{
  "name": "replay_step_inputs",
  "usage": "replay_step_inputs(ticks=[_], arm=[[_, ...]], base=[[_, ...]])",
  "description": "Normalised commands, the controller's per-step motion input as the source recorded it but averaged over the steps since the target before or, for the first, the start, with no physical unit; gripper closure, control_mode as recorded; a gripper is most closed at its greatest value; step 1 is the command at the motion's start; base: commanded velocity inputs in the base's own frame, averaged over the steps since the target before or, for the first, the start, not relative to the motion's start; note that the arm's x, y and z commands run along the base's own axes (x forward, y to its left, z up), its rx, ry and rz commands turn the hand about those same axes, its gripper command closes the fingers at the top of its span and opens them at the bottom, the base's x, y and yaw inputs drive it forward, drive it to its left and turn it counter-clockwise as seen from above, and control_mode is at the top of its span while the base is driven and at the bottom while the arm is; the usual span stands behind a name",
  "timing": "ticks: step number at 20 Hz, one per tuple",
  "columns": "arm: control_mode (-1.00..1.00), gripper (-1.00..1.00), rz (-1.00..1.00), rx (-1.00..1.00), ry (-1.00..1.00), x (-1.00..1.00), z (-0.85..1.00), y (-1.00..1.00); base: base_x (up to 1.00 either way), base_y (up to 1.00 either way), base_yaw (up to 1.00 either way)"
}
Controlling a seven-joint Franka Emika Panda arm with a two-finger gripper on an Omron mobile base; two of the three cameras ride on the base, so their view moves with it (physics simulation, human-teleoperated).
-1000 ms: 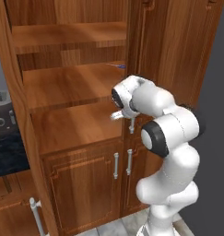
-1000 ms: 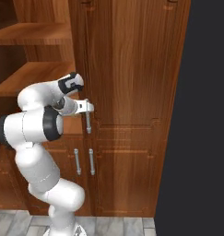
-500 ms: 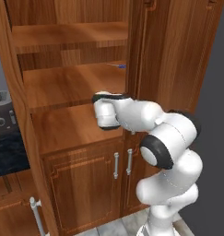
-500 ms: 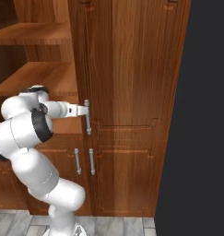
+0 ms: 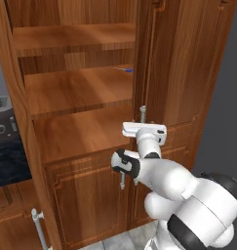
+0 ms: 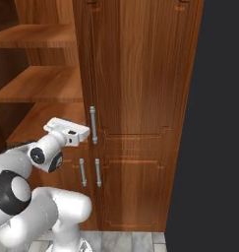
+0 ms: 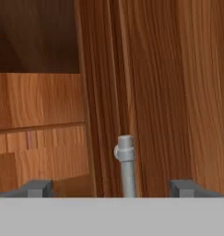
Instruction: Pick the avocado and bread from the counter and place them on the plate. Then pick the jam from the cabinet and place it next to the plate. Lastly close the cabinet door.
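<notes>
Tall wooden cabinet, bare shelves; dark counter at 9 o'clock. No legible markings. Gripper spread wide around door handle, not touching.

No readable text, labels, brands or numbers anywhere; plain wood cabinet, unmarked.

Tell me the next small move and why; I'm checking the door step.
Probably ease the tool forward and close on the handle: its fingertips stand wide apart with the bar centred between them, untouched.
</notes>
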Motion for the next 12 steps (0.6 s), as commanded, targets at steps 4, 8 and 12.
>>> replay_step_inputs(ticks=[4, 8, 12], arm=[[-1.0, -1.0, 0.0, 0.03, -0.34, -0.77, 0.28, 0.12], [-1.0, -1.0, 0.03, 0.0, -0.08, -0.95, 0.45, 0.15], [-1.0, -1.0, 0.05, 0.02, 0.01, -0.99, 0.46, 0.04]], base=[[0.0, 0.0, 0.0], [0.0, 0.0, 0.0], [0.0, 0.0, 0.0]])
